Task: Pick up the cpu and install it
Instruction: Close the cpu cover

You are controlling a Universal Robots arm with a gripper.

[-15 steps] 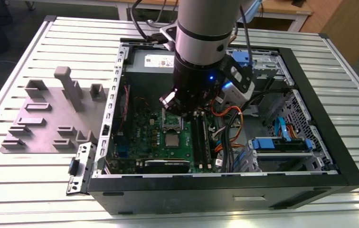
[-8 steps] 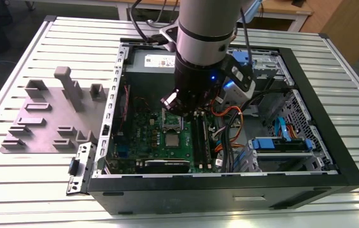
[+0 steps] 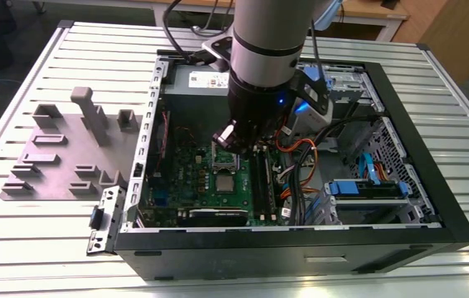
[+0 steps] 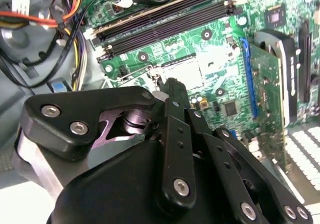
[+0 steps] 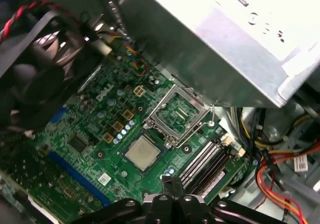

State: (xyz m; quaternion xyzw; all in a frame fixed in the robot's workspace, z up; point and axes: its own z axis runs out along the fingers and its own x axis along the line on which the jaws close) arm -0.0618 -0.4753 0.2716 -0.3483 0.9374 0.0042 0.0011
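The case (image 3: pixel 458 231) is lying open-side up on the slatted table (image 3: pixel 44 248), and the arm (image 3: pixel 268 37) is reaching straight down into it, wrist vertical. The gripper (image 3: pixel 236 144) is hanging over the board (image 3: pixel 187 169) at the socket (image 3: pixel 227 160). In the first wrist view its fingertips (image 5: pixel 168 186) are standing together with nothing between them.

The cpu (image 5: pixel 142 152) is lying flat in the socket, metal top up, apart from the gripper. In the exterior view it (image 3: pixel 224 184) is sitting between the socket's open metal frame and the graphics card (image 3: pixel 209 216).

The board is showing inside the socket's metal frame (image 5: pixel 170 96); that frame is lifted open.

Room around the socket is tight:
- The memory slots (image 5: pixel 207 164) are running close along one side.
- The power supply (image 5: pixel 225 39) is overhanging near the side of the lifted frame.
- Orange and yellow cables (image 5: pixel 280 179) are bunching beyond the slots.
- A black fan (image 5: pixel 40 74) is standing well apart from the socket, at the case wall.
- Above the socket the case is open.

A white label (image 3: pixel 204 79) is sitting on the power supply and a small white sticker (image 5: pixel 104 179) on the board beyond the cpu; their print cannot be made out.

A grey block fixture (image 3: pixel 53 161) is lying on the table outside the case, well apart from the socket
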